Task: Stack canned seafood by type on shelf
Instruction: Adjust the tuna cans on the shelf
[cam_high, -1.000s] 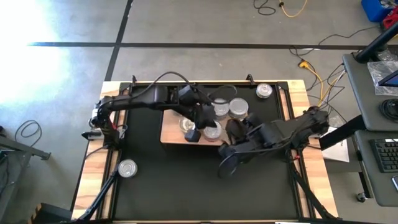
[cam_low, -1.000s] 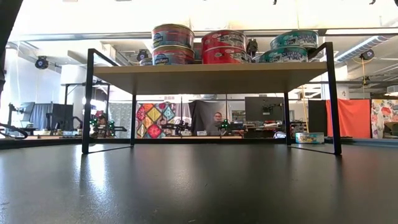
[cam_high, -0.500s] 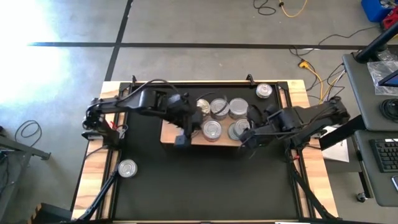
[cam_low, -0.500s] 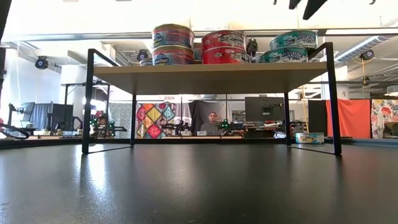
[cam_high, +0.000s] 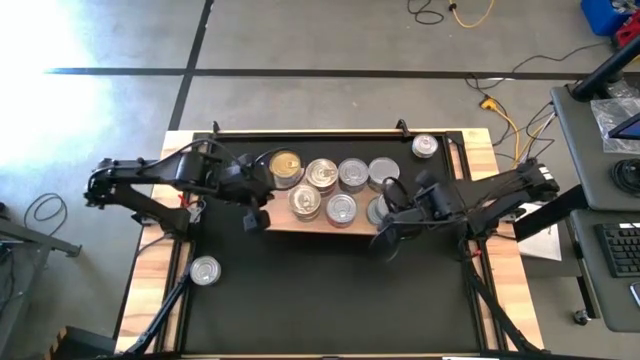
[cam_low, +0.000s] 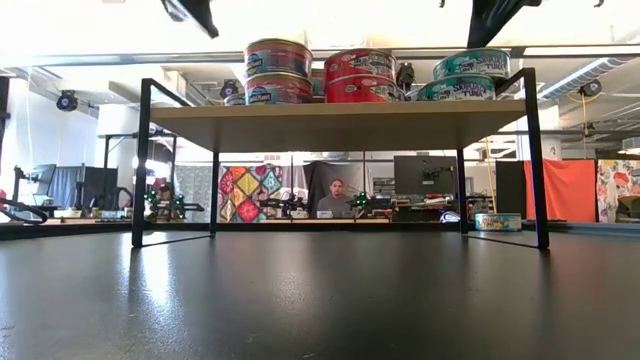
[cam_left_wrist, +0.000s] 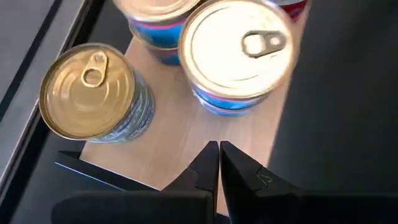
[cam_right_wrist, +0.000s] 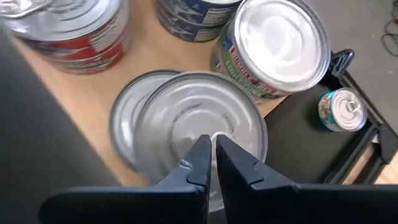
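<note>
Black mat (cam_high: 320, 300) covers the table. Pale wood shelf (cam_high: 320, 222) on a black metal frame (cam_low: 141, 160) carries round tins (cam_high: 340, 174) in stacks of blue, red and teal labels; wording unreadable. Gold-lidded tin (cam_high: 286, 168) sits at its left end. Loose tins: near left (cam_high: 204, 270), far right (cam_high: 425, 146). Left gripper (cam_high: 254, 220), fingers pressed together, holds nothing; right gripper (cam_high: 383, 243) likewise.

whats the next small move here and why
Probably use the right gripper, shut and empty over the shelf, to straighten the crooked front stack at the shelf's right end. Its top tin sits off centre, and the left gripper is farther away.
</note>
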